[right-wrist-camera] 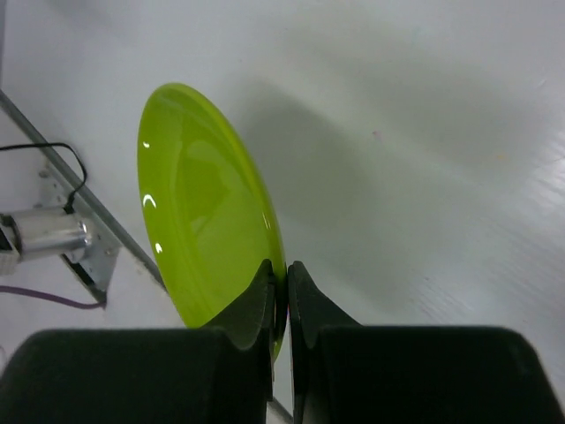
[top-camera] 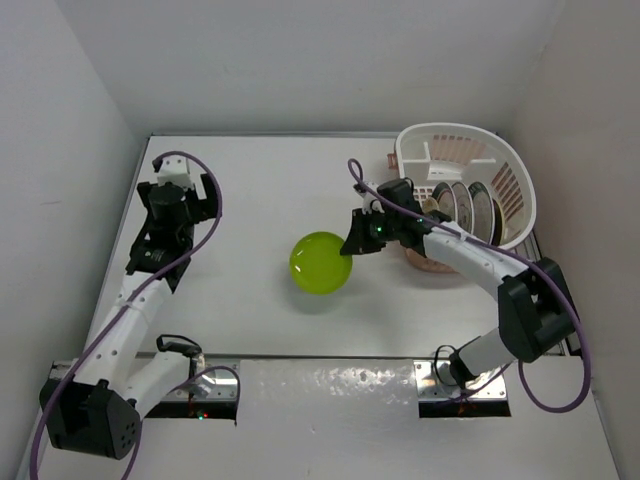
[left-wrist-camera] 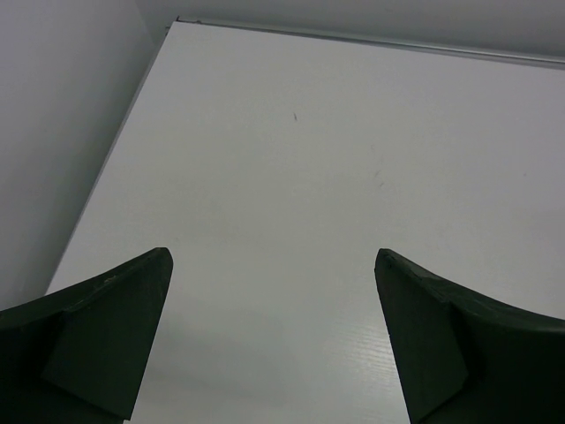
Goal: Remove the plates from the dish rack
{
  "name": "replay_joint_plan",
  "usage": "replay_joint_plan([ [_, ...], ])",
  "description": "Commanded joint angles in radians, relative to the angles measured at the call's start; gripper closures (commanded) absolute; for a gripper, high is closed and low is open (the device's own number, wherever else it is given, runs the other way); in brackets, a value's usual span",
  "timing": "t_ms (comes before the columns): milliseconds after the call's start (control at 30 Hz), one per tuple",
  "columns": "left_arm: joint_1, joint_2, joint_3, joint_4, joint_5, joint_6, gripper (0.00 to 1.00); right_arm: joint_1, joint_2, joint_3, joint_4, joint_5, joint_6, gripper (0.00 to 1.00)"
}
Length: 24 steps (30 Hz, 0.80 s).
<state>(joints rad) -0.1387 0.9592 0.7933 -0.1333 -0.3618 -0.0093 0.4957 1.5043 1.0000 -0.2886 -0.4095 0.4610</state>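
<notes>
The lime-green plate [top-camera: 320,262] is held mid-frame, tilted over the table [top-camera: 250,180], its right rim clamped by the right gripper [right-wrist-camera: 284,269], the nearer one. Other plates [top-camera: 465,205] are stood upright in the dish rack [top-camera: 460,130], upper right. The left gripper [left-wrist-camera: 272,258], fingers apart, is seen far left.

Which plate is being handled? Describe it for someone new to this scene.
Start at the white dish rack at the table's far right, then look left to mid-table. The lime-green plate there, pinched at its rim by the right gripper's fingers, is the only green one; the racked plates look whitish.
</notes>
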Motion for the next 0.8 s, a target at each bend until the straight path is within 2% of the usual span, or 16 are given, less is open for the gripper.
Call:
replay_joint_plan([
  [0, -0.006, -0.053, 0.032, -0.023, 0.033, -0.011, 0.03, 0.012, -0.045, -0.09, 0.207, -0.061, 0.175, 1.0],
  [133, -0.006, -0.077, 0.012, -0.005, 0.055, -0.012, 0.03, 0.055, -0.061, -0.229, 0.281, -0.009, 0.244, 1.0],
  [267, -0.006, -0.074, 0.015, -0.018, 0.087, -0.023, 0.04, 0.055, -0.049, -0.354, 0.466, 0.063, 0.37, 1.0],
  [600, -0.006, -0.077, 0.007, -0.063, 0.077, -0.009, 0.04, 0.057, -0.012, -0.452, 0.562, 0.081, 0.442, 1.0],
  [767, -0.006, -0.079, 0.001, -0.051, 0.077, 0.002, 0.04, 0.057, 0.045, -0.439, 0.553, 0.083, 0.427, 1.0],
])
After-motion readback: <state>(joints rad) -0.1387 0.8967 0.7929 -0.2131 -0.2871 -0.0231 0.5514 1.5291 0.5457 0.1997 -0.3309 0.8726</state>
